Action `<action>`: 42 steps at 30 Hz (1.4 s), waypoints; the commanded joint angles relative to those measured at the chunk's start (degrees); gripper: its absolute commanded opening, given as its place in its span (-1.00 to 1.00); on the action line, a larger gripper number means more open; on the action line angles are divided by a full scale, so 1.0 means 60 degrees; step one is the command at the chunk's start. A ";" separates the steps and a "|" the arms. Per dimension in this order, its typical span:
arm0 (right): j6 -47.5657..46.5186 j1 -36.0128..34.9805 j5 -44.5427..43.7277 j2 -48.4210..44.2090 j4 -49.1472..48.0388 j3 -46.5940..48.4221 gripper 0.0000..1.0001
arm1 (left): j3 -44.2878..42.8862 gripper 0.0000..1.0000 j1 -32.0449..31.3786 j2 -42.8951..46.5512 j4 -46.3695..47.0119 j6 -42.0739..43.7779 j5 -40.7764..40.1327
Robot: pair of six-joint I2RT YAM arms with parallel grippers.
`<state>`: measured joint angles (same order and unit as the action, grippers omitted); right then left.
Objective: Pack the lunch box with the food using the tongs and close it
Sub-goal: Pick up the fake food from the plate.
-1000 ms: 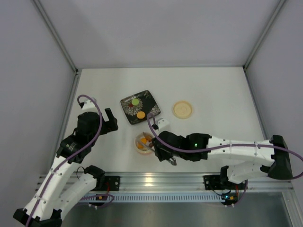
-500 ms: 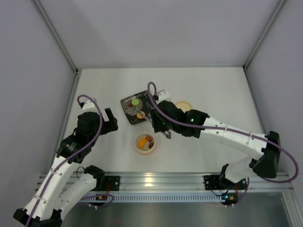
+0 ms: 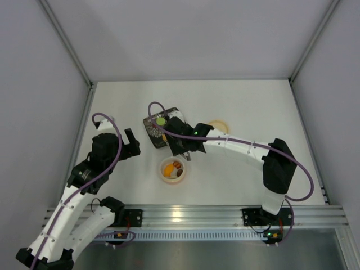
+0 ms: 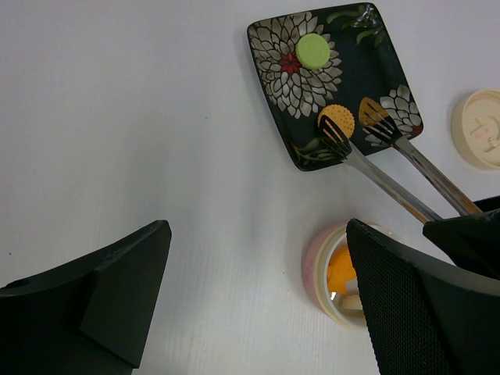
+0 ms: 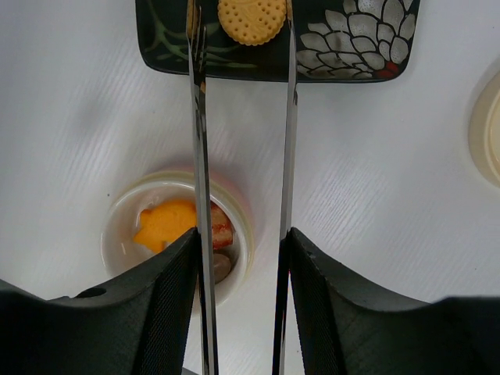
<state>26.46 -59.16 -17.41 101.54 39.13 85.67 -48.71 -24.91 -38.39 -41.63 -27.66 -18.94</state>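
My right gripper (image 5: 242, 250) is shut on the tongs (image 5: 200, 148), whose two thin arms (image 4: 391, 187) reach out over the black floral plate (image 4: 367, 55). The tong tips stand spread on either side of a round orange food piece (image 5: 251, 19). A green piece (image 4: 313, 50) lies farther back on the plate (image 3: 151, 126). The pink-rimmed lunch box (image 3: 162, 170) sits just in front of the plate, under the tongs, holding orange (image 5: 164, 223) and red-brown pieces (image 5: 221, 230). My left gripper (image 4: 258, 312) hangs open above the bare table, left of the lunch box (image 4: 316, 266).
The cream lid (image 3: 217, 129) with a pink mark lies flat to the right of the plate, also at the right edge of the left wrist view (image 4: 483, 129). Grey walls close in the table on three sides.
My right arm has swung from over the lunch box back to the plate, carrying the tongs, whose tips now flank the orange piece. The left arm has not moved.
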 commanded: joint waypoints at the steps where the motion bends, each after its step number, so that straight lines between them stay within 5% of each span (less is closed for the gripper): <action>1: -0.0176 0.0147 -0.0043 0.0040 -0.0253 0.0605 -0.06 | 0.0047 0.98 -0.0039 0.0056 0.0053 -0.0063 -0.0095; 21: -0.0176 0.0587 0.0572 0.0641 -0.0443 0.0590 -0.06 | 0.0047 0.98 -0.0053 0.0027 0.0053 -0.0078 -0.0095; 28: -0.0191 0.0587 0.0544 0.0304 -0.0356 0.0532 -0.33 | 0.0047 0.98 -0.0053 0.0027 0.0053 -0.0063 -0.0110; 42: -0.0235 0.0704 -0.0116 -0.0780 0.0128 0.0737 -0.37 | 0.0047 0.98 -0.0053 -0.0003 0.0053 -0.0063 -0.0095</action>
<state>25.50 -56.05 -16.03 101.19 39.62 86.80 -48.71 -24.91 -38.41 -41.63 -27.77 -18.94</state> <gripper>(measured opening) 0.360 0.990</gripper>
